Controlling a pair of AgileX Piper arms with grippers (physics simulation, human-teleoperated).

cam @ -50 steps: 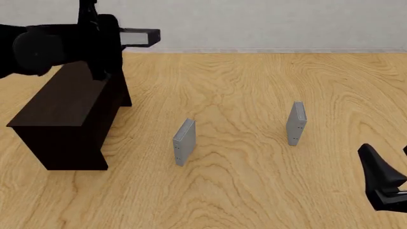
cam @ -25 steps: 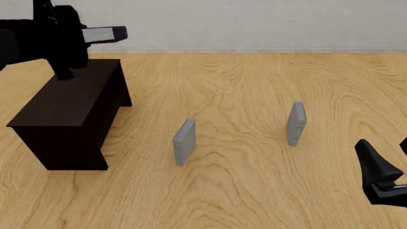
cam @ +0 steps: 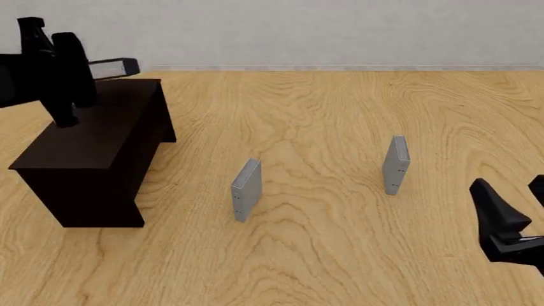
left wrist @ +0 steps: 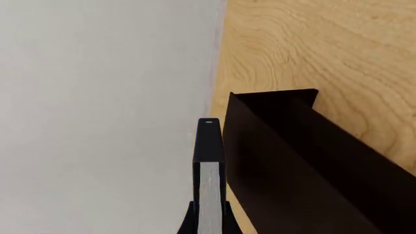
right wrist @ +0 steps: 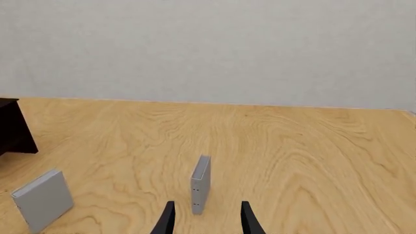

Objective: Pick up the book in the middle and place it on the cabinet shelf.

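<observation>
The left gripper [left wrist: 209, 222] is clamped on the book [left wrist: 209, 165], holding it in the air above the cabinet shelf [cam: 89, 137]; its fingers are mostly cut off at the wrist view's edge. The right gripper [right wrist: 204, 219], jaws apart, shows only fingertips, a grey book [right wrist: 200, 184] just ahead.

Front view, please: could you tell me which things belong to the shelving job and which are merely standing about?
Belonging to the job:
- the book, held in the left pincer
- the cabinet shelf

Standing about:
- left grey book
- right grey book
- right pincer, open and idle
</observation>
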